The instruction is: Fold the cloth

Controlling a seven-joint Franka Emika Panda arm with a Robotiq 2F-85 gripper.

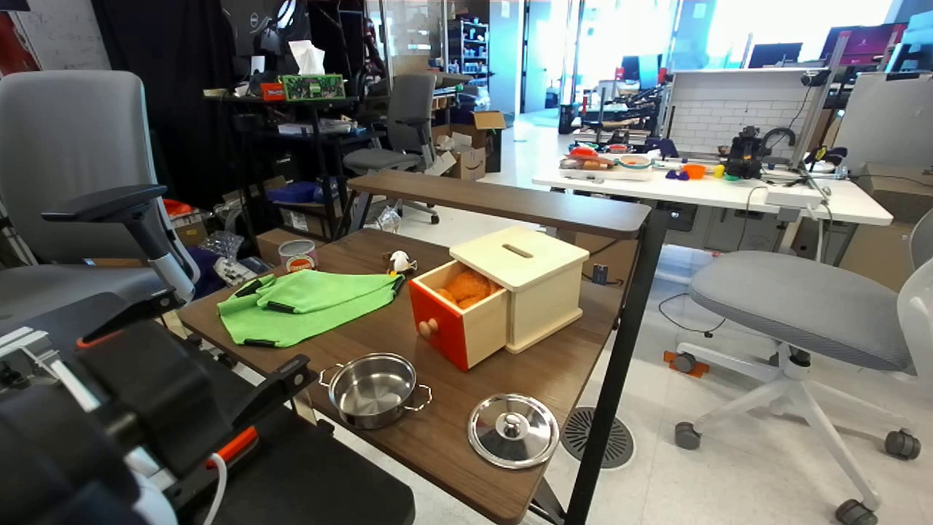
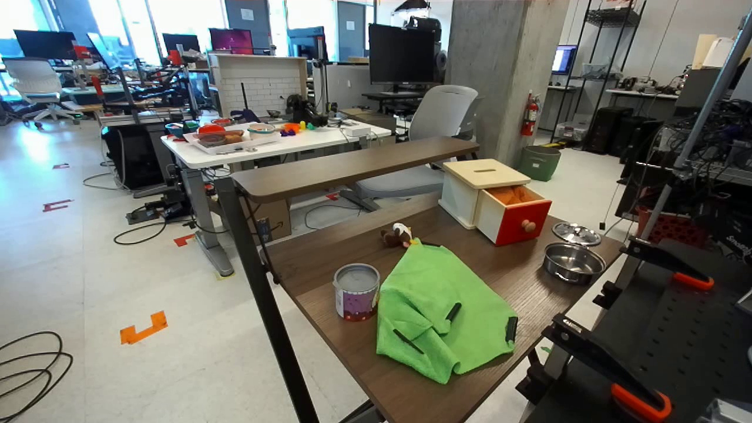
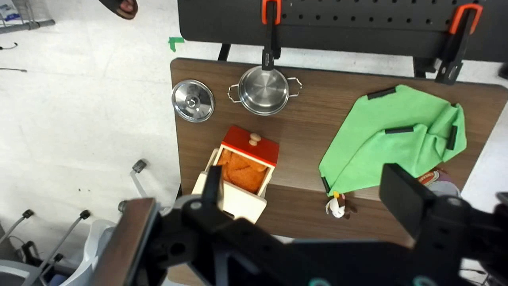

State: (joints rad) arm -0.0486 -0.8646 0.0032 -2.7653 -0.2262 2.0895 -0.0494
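Brown wood-grain bench [image 3: 299,153]: lime-green fabric cloth [image 3: 377,147], creased, partly doubled over. In wrist view I see black claw [image 3: 304,178] spread wide.

Shows in the wrist view a hand [image 3: 303,174] almost wholly black, blurred toward the lower right. Ends in two chunky, straight-edged fingers [image 3: 438,222], faced with flat, slab-like pads [image 3: 403,198] with square corners. Bears a dull grey disc [image 3: 195,205], pin or screw head too small to tell, just behind each pad, and a dark round hole [image 3: 177,249] in the angular black link [image 3: 170,235] on the view's left. Carries two teal rings [image 3: 319,282] lower down, cropped by the view's bottom edge.
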